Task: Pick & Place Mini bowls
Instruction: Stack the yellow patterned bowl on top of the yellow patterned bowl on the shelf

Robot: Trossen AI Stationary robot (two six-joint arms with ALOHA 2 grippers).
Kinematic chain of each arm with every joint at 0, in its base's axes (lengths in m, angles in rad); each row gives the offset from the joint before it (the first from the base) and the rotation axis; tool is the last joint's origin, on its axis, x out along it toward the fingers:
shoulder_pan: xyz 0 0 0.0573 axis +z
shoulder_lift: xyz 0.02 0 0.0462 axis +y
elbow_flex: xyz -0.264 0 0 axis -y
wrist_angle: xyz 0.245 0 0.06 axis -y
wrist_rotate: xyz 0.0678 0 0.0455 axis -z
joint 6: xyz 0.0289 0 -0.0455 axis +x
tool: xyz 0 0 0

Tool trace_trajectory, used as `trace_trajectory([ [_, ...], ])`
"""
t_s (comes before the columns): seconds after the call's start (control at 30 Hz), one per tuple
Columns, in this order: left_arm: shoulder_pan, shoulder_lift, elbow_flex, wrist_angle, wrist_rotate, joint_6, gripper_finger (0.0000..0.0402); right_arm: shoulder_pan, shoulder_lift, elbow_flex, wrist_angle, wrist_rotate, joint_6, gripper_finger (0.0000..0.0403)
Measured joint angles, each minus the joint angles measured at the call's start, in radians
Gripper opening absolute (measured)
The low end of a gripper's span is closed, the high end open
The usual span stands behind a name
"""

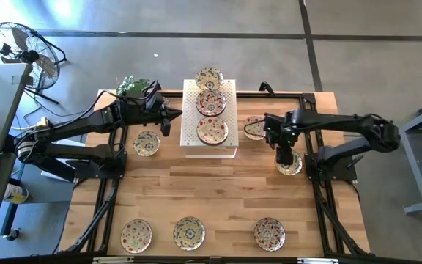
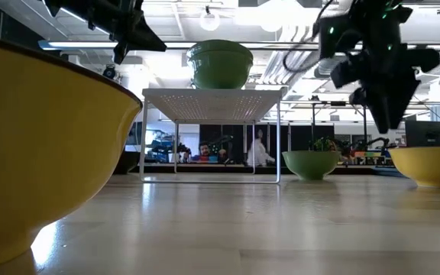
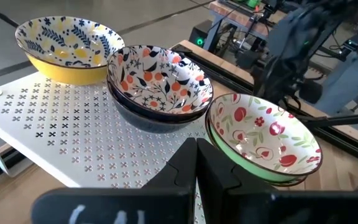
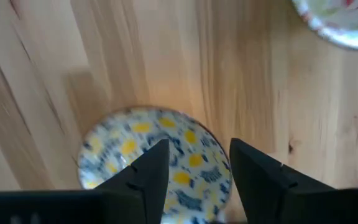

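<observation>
The right gripper hangs directly over a yellow-and-blue bowl on the worktop beside the right arm's base, its fingers apart and straddling the near part of the bowl in the wrist view. The step in hand looks like a pick of this bowl. To do it well, I would have one finger come down inside the rim and the other outside, then close on the wall rather than across the whole bowl, and lift straight up so it does not tip. Another bowl sits near on the worktop, so the descent should stay vertical. The rack already carries five bowls, in three spots in a row; more wait along the front edge and by the left arm. The left gripper waits at the rack's left edge, fingers together.
</observation>
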Motion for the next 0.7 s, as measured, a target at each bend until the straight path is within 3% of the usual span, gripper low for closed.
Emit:
trace_trajectory([
  [0.3, 0.000, 0.000, 0.000, 0.000, 0.001, 0.000, 0.0001, -0.043, 0.135, 0.000, -0.013, 0.015, -0.233, 0.0162],
  [0.7, 0.000, 0.000, 0.000, 0.000, 0.001, 0.000, 0.0001, -0.087, 0.229, -0.012, -0.002, 0.009, -0.390, 0.0138],
])
